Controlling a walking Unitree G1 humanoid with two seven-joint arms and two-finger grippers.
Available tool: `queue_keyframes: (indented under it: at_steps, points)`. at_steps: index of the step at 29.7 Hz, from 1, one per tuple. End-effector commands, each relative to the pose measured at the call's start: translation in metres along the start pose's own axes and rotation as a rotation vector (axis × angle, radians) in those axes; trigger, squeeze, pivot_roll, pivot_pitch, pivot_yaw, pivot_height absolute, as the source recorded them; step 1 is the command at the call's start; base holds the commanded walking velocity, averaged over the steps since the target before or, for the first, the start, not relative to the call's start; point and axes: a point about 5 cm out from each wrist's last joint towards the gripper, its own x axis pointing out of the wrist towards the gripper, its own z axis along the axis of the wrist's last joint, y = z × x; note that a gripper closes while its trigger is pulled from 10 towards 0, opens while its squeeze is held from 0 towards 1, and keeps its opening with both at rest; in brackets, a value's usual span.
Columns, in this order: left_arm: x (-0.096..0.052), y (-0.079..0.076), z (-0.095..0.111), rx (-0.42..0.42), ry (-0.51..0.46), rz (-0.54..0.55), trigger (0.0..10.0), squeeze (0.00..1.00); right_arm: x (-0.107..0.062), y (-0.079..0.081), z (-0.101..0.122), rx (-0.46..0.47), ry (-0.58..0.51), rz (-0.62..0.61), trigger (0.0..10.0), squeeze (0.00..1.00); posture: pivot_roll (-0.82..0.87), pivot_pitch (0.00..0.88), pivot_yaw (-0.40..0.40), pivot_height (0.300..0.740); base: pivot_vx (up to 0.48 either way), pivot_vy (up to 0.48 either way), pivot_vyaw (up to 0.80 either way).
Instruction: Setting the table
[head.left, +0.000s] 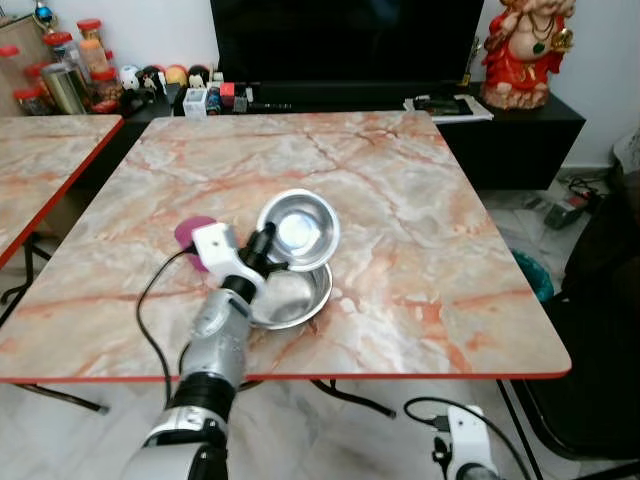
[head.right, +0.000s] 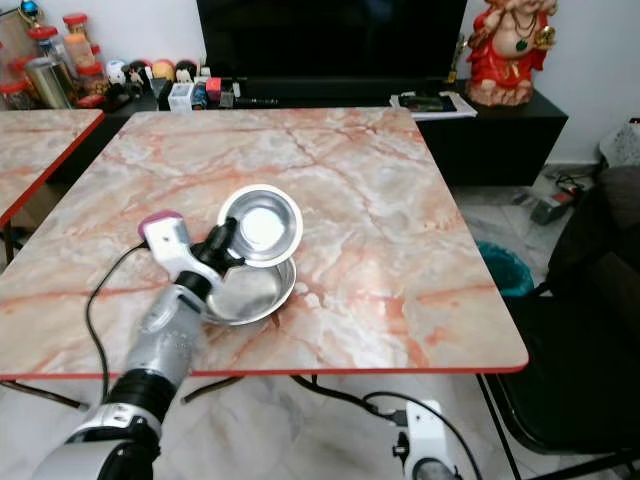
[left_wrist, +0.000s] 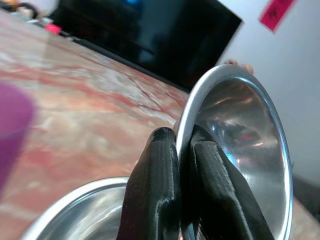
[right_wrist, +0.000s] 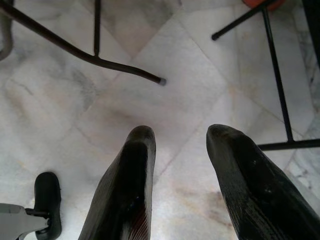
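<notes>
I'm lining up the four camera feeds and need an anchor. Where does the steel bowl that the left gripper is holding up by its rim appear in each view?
Left eye view: held bowl, tilted, above the second bowl on the table.
Right eye view, left of centre.
Left wrist view, rim pinched by the left gripper.
Right wrist view: right gripper open above floor; no bowl.
Shared landmark: the second bowl.

Pink-orange veined marble table (head.left: 420, 230), red edge; shiny silver bowls (head.left: 298, 228); purple cup (head.left: 190, 232); black claw (left_wrist: 182, 145).
</notes>
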Motion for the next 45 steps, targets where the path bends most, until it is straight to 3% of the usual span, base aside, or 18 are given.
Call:
queue_keyframes:
  at_steps: [1, 8, 10, 21, 28, 30, 38, 45]
  points:
    - [-0.001, -0.001, 0.002, -0.064, -0.009, -0.004, 10.0, 0.00, -0.001, 0.000, -0.004, 0.006, 0.004, 0.000, 10.0, 0.00, 0.04, 0.000, 0.021, 0.740, 0.000, 0.000, 0.00]
    - [0.004, -0.011, -0.010, -0.134, 0.065, 0.032, 10.0, 0.00, -0.002, 0.001, -0.010, 0.020, 0.013, -0.004, 10.0, 0.00, 0.03, 0.000, 0.042, 0.740, 0.000, 0.000, 0.00]
    - [0.009, -0.014, -0.018, -0.223, 0.099, 0.125, 10.0, 0.00, -0.004, 0.002, -0.014, 0.035, 0.019, -0.010, 10.0, 0.00, 0.03, 0.000, 0.055, 0.740, 0.000, 0.000, 0.00]
    - [0.016, -0.018, -0.019, -0.268, 0.177, 0.192, 10.0, 0.00, -0.006, 0.005, -0.024, 0.042, 0.040, -0.011, 10.0, 0.00, 0.04, 0.000, 0.072, 0.740, 0.000, 0.000, 0.00]
    - [0.023, -0.013, -0.007, -0.254, 0.238, 0.285, 10.0, 0.00, -0.006, 0.010, -0.022, 0.052, 0.040, -0.005, 10.0, 0.00, 0.05, 0.000, 0.089, 0.740, 0.000, 0.000, 0.00]
    - [0.023, -0.014, -0.002, -0.202, 0.265, 0.281, 10.0, 0.00, -0.006, 0.011, -0.022, 0.055, 0.040, -0.004, 10.0, 0.00, 0.05, 0.000, 0.090, 0.740, 0.000, 0.000, 0.00]
    - [0.025, -0.023, 0.007, -0.228, 0.316, 0.257, 10.0, 0.00, -0.005, 0.013, -0.021, 0.058, 0.042, -0.002, 10.0, 0.00, 0.06, 0.000, 0.090, 0.740, 0.000, 0.000, 0.00]
    - [0.024, -0.033, 0.002, -0.203, 0.383, 0.210, 10.0, 0.00, -0.005, 0.013, -0.022, 0.060, 0.044, -0.004, 10.0, 0.00, 0.05, 0.000, 0.093, 0.740, 0.000, 0.000, 0.00]
